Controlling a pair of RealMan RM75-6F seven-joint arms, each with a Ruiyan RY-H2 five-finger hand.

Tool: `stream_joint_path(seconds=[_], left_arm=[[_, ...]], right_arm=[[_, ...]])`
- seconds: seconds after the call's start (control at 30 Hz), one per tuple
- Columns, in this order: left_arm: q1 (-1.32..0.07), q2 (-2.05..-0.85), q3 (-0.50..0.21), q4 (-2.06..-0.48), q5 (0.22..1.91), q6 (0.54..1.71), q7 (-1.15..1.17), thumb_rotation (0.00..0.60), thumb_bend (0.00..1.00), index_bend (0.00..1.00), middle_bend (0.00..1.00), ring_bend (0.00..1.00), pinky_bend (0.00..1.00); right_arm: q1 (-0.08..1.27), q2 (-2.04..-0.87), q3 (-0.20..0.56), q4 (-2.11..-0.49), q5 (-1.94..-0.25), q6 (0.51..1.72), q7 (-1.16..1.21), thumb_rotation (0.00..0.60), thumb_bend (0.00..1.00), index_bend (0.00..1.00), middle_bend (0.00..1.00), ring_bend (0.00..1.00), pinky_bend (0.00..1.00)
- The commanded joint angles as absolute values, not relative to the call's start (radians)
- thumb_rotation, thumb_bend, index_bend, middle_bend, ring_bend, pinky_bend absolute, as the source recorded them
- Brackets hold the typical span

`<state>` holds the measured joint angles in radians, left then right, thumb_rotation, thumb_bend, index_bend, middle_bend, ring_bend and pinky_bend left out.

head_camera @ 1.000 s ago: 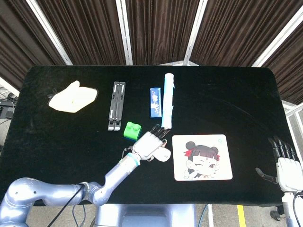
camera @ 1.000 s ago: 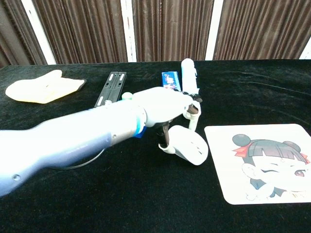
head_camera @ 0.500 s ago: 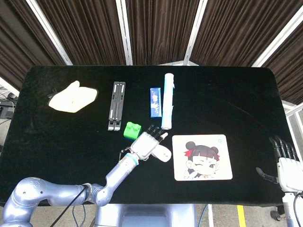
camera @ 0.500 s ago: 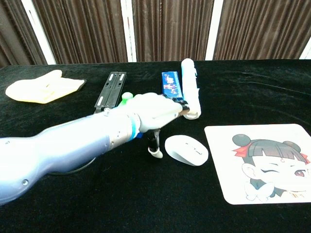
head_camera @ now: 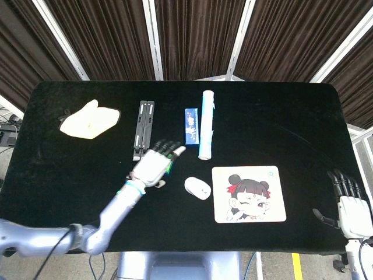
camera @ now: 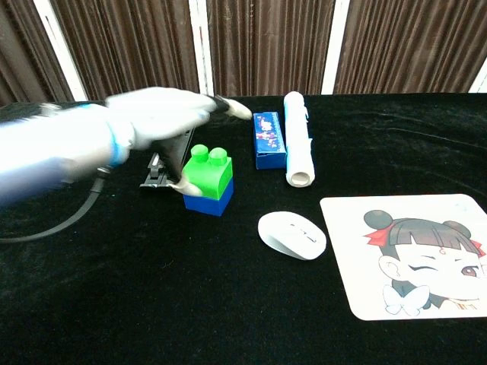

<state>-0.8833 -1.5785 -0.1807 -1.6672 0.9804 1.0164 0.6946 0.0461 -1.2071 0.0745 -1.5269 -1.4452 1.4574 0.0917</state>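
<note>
Mouse (camera: 292, 234): lies free on the table (camera: 114, 304), just beside the cartoon mouse pad (camera: 411, 255).
Left hand (camera: 156, 114): fingers spread, empty, over the green-and-blue block (camera: 208, 179); thumb looks clear of it.
Risk: a low sweep could topple the block.
Right hand (head_camera: 351, 204): fingers apart, well away.
</note>
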Motion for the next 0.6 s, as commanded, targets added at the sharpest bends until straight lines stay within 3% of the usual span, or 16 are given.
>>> stream_joint_path(seconds=[0.03, 0.37, 0.6], left_arm=[[-0.766, -1.415, -0.101, -1.790, 1.121, 1.104, 0.570, 0.600, 0.11, 0.00, 0.00, 0.00, 0.00], [-0.524, -1.156, 0.100, -1.829, 1.420, 1.301, 0.263, 0.600, 0.11, 0.00, 0.00, 0.00, 0.00], [-0.361, -1.073, 0.217, -1.745, 1.580, 1.468, 0.066, 0.600, 0.11, 0.00, 0.00, 0.00, 0.00]], right_arm=[[0.048, -1.214, 0.068, -1.529, -1.451, 1.452, 0.081, 0.600, 0.17, 0.03, 0.00, 0.00, 0.00], [0.056, -1.231, 0.063, -1.521, -1.445, 1.432, 0.052, 0.600, 0.16, 0.03, 0.00, 0.00, 0.00], [0.058, -1.244, 0.058, -1.529, -1.452, 1.432, 0.030, 0.600, 0.15, 0.03, 0.00, 0.00, 0.00]])
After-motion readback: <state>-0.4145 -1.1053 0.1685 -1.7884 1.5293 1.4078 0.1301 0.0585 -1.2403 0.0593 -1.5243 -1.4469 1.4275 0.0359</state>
